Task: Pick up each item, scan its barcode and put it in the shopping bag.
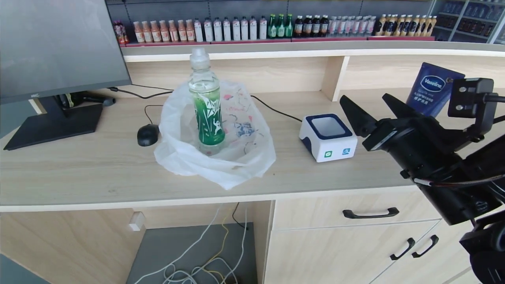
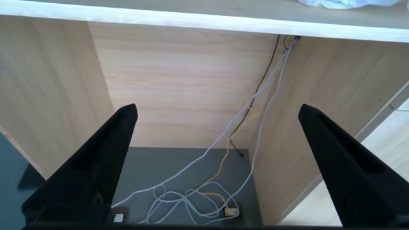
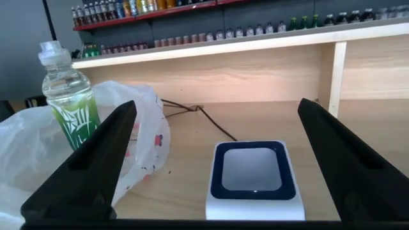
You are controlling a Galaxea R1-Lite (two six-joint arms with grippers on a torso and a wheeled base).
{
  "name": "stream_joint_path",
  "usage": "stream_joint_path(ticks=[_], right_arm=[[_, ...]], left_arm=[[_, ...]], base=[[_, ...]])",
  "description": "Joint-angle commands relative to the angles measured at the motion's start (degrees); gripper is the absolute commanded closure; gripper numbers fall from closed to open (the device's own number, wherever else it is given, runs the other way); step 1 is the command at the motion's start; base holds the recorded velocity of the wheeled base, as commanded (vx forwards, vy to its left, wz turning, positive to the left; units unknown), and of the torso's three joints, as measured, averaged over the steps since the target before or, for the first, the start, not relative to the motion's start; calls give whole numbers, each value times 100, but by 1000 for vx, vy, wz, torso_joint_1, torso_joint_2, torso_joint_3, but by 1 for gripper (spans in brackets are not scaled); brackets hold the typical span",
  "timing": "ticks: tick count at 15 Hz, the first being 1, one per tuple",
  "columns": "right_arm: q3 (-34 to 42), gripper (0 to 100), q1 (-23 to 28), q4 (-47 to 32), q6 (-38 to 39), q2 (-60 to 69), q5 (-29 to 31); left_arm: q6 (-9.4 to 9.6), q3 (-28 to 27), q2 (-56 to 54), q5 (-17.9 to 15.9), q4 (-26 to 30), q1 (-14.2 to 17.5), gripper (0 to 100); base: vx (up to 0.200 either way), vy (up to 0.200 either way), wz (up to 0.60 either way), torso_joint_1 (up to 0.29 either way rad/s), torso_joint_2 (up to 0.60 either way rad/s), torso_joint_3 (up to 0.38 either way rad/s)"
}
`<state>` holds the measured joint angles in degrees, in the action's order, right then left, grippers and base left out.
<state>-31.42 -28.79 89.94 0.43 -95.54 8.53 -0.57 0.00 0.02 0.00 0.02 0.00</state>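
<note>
Blue pouch (image 1: 432, 88) next; right hand (image 1: 363, 98) nearer.
We note it upright, behind and rightward of that hand, which hangs spread and empty.

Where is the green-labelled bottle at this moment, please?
In the head view, the green-labelled bottle stands upright inside the white shopping bag on the counter, left of centre, between the mouse on its left and the scanner on its right.

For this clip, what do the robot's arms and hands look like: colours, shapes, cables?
The right hand is matte black, with two long wedge-shaped fingers tapering to points, on a bulky black wrist housing. A boxy black bracket rises from the wrist, fed by a black cable. The left hand has the same black tapered fingers.
</note>
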Motion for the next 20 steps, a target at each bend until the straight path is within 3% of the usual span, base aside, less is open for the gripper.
stream_joint_path(ticks=[1,4,7,14,20], right_arm=[[118,0,-3,6,1,53,-1],[197,0,-12,6,1,9,8],[812,0,-144,6,1,106,-1],[707,0,-135,6,-51,26,8],[100,0,-3,-205,-139,-88,-45]], left_arm=[[-13,0,-2,0,-2,0,0],[-13,0,-2,0,-2,0,0],[-13,0,-2,0,-2,0,0],[13,0,-2,0,-2,0,0],[40,0,-2,0,-2,0,0]], base=[[0,-200,0,2,2,2],[0,-200,0,1,2,4],[0,-200,0,2,5,2],[0,-200,0,1,2,4],[0,0,0,0,0,0]])
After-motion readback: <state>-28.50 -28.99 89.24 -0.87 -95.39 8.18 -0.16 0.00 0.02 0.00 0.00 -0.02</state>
